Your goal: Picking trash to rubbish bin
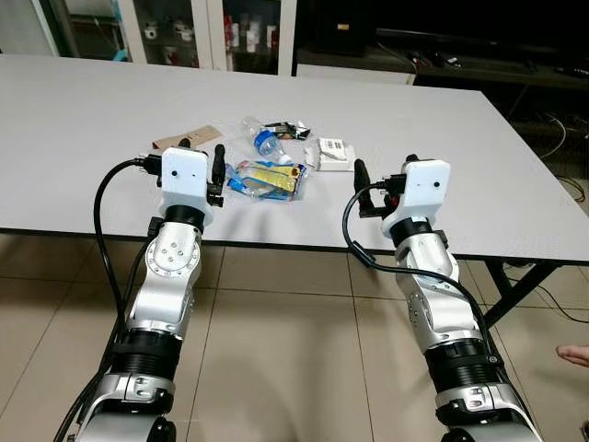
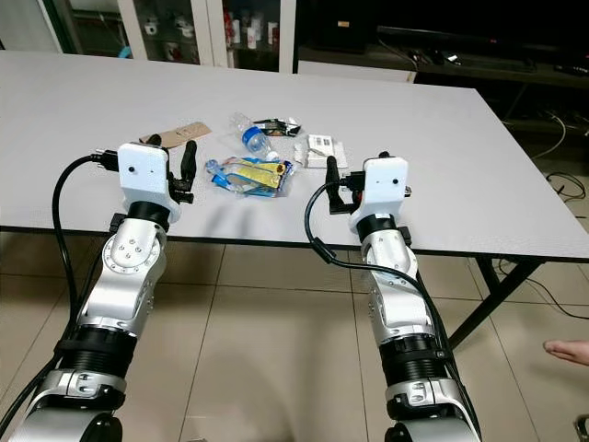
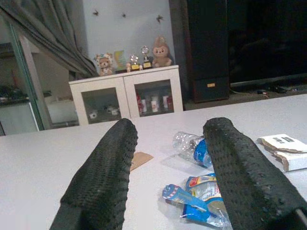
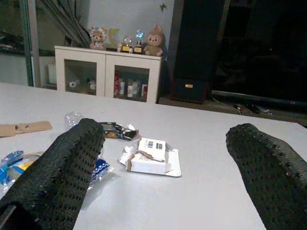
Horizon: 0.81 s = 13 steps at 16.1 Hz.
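A small heap of trash sits near the front edge of the grey worktop (image 1: 83, 120). Both end effectors, left (image 3: 168, 167) and right (image 4: 163, 182), hover just before it, fingers spread wide and empty. The crushed plastic bottle (image 1: 264, 140) and yellow-blue wrapper (image 1: 267, 179) look light, crinkly and slippery; pinching a wrapper's edge seems safest. No bin is visible.

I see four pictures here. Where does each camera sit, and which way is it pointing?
Left eye view: on the head, looking forward and down at the grey table; both silver arms show, left gripper and right gripper raised, both open.
Right eye view: the same scene from the other eye.
Left wrist view: on the left wrist, looking along its fingers across the table at the crushed bottle.
Right wrist view: likewise, facing the white box.
Shared: both wrist views show the white cabinet.
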Available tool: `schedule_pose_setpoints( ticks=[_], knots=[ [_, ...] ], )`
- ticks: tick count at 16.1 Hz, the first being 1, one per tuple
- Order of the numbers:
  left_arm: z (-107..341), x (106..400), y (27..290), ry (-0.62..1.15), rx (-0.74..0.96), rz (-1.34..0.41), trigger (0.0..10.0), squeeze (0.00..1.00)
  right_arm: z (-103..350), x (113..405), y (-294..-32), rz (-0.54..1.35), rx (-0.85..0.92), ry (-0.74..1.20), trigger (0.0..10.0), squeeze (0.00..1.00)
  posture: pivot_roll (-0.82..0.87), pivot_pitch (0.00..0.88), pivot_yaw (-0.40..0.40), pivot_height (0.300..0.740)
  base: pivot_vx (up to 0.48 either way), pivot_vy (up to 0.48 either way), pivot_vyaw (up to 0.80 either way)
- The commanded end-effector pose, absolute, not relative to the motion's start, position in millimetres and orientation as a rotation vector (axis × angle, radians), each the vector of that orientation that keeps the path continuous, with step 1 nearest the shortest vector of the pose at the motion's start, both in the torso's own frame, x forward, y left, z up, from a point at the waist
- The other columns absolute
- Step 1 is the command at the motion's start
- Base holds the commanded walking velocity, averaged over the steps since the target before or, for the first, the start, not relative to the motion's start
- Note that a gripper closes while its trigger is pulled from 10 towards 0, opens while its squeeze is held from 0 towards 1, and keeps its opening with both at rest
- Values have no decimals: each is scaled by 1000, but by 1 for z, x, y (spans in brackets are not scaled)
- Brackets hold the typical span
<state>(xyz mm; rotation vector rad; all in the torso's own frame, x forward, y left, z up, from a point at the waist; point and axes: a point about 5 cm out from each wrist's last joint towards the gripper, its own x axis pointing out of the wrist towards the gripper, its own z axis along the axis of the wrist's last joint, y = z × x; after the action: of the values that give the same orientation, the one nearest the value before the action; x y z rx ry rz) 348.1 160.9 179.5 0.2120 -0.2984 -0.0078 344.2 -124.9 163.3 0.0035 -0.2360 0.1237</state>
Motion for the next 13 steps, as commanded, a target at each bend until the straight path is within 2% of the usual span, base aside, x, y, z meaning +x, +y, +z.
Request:
schedule_pose_setpoints(
  ticks=[1,13],
  knots=[
    [181,350,160,-296,219,-31,10000,1000,165,345,-126,122,11,-233,10000,0,-6,23,-63,740,0,0,0],
    [180,357,182,-250,279,-40,10000,1000,162,344,-125,126,17,-222,10000,0,-6,18,-58,740,0,0,0]
  ],
)
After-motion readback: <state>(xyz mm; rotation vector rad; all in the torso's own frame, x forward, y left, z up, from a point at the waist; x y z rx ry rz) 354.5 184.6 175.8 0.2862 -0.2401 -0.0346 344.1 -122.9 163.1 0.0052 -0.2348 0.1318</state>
